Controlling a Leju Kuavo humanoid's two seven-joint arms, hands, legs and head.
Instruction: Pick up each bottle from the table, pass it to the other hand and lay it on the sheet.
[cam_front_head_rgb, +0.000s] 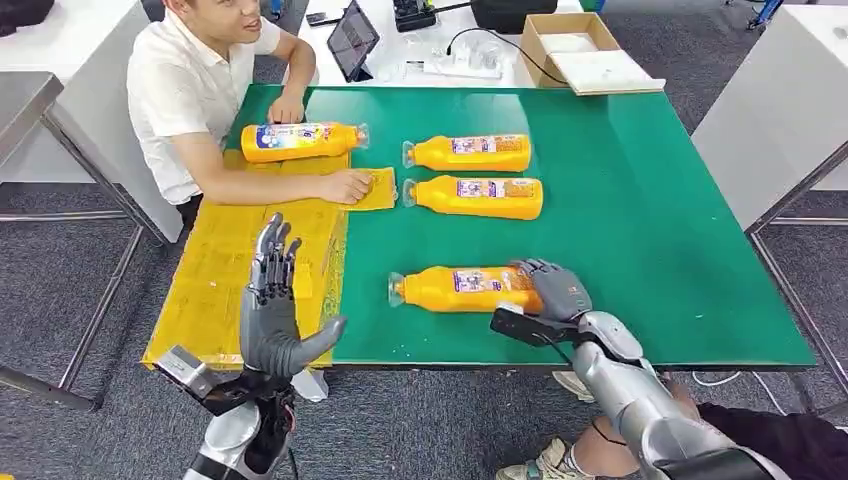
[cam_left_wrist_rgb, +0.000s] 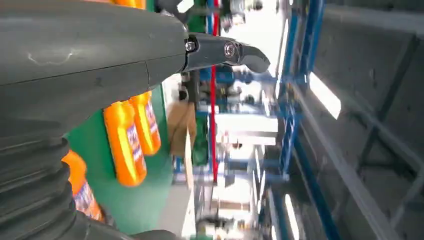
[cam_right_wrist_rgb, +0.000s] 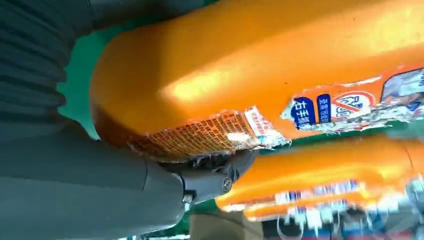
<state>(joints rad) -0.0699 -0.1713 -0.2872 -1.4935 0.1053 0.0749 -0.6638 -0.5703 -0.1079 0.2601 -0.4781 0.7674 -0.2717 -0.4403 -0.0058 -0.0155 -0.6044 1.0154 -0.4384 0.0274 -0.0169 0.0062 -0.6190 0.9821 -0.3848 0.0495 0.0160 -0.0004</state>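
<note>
Right robot hand (cam_front_head_rgb: 553, 288) wrapping around the base end of the nearest orange bottle (cam_front_head_rgb: 465, 289), lying on its side on the green counter (cam_front_head_rgb: 640, 220) near the front edge, cap pointing toward the yellow sheet (cam_front_head_rgb: 225, 280). In the right wrist view, index finger pressing against the torn label of that same bottle (cam_right_wrist_rgb: 240, 65). Left robot hand (cam_front_head_rgb: 275, 310) hovering upright over the sheet's near edge, fingers spread wide, holding nothing. Further out, two more orange bottles (cam_front_head_rgb: 468, 153) (cam_front_head_rgb: 474, 196) lying side by side mid-counter. A fourth bottle (cam_front_head_rgb: 300, 141) resting at the sheet's far end, beside a seated person's hand (cam_front_head_rgb: 347, 186) pressing on the sheet. Cardboard box (cam_front_head_rgb: 575, 50) sitting beyond the counter.
</note>
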